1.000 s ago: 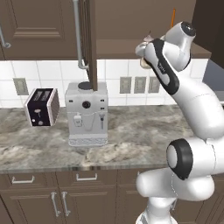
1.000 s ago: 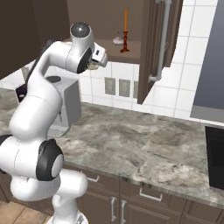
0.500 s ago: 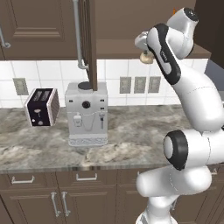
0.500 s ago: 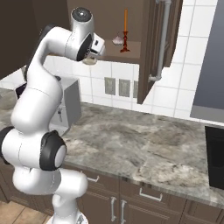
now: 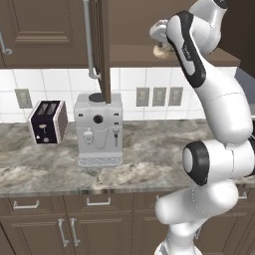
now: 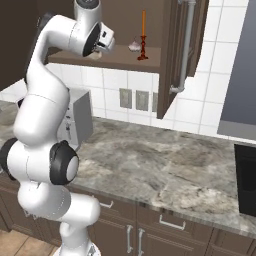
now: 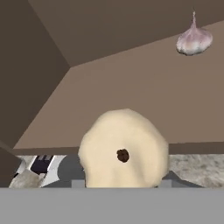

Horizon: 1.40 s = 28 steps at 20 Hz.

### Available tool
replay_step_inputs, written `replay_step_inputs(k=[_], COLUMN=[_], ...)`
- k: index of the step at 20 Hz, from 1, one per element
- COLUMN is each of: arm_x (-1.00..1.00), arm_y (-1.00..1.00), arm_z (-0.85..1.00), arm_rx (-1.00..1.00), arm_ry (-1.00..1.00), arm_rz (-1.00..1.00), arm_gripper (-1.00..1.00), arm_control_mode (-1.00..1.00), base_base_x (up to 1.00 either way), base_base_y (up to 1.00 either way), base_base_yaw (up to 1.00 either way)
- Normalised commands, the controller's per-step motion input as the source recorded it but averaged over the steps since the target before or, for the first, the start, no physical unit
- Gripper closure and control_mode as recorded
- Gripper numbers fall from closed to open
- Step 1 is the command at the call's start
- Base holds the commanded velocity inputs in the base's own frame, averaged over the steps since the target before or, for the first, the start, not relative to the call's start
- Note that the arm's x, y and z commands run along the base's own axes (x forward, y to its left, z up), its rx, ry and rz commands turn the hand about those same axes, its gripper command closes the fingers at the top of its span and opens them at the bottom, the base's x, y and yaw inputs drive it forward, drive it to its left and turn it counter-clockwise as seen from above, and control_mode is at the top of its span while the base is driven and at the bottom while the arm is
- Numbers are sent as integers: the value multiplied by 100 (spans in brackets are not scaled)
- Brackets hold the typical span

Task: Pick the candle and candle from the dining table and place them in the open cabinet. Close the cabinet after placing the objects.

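The gripper [image 6: 104, 44] is raised to the shelf of the open cabinet [image 6: 125, 56], its jaws pinching the stubby cream candle [image 7: 124, 150], which the hand view shows end-on as a pale round face with a dark wick spot at its middle. In the left base view the same candle [image 5: 160, 50] hangs right at the front lip of that shelf, apparently not yet resting on it. The orange taper [image 6: 143, 35] already stands upright on the shelf, well to the right of the gripper and near the open door [image 6: 180, 55]. A garlic bulb [image 7: 194, 40] lies on the shelf between taper and gripper.

The cream candle looks light and stiff, but wax is smooth and dents under a hard squeeze, so a moderate pinch across the round sides, near mid-height, seems the safest hold. Short and wide, it should stand firm once set flat on its pale base. The taper, by contrast, looks thin and top-heavy, likely to topple if brushed
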Motion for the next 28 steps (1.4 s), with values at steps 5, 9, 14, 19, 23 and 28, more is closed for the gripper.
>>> replay_step_inputs(k=[5,9,14,19,23,28], arm_x=[32,51,36,29,21,26], arm_y=[19,10,5,0,0,4], arm_z=[-8,-24,-12,0,0,0], arm_rx=[0,0,0,0,-2,-4], arm_ry=[-2,0,0,0,0,0], arm_rz=[0,0,0,0,0,0], arm_gripper=[100,100,100,100,100,-100], arm_control_mode=[-100,-100,-100,-100,-100,-100], base_base_x=[0,0,0,0,0,0], base_base_y=[0,0,0,0,0,0], base_base_yaw=[0,0,0,0,0,0])
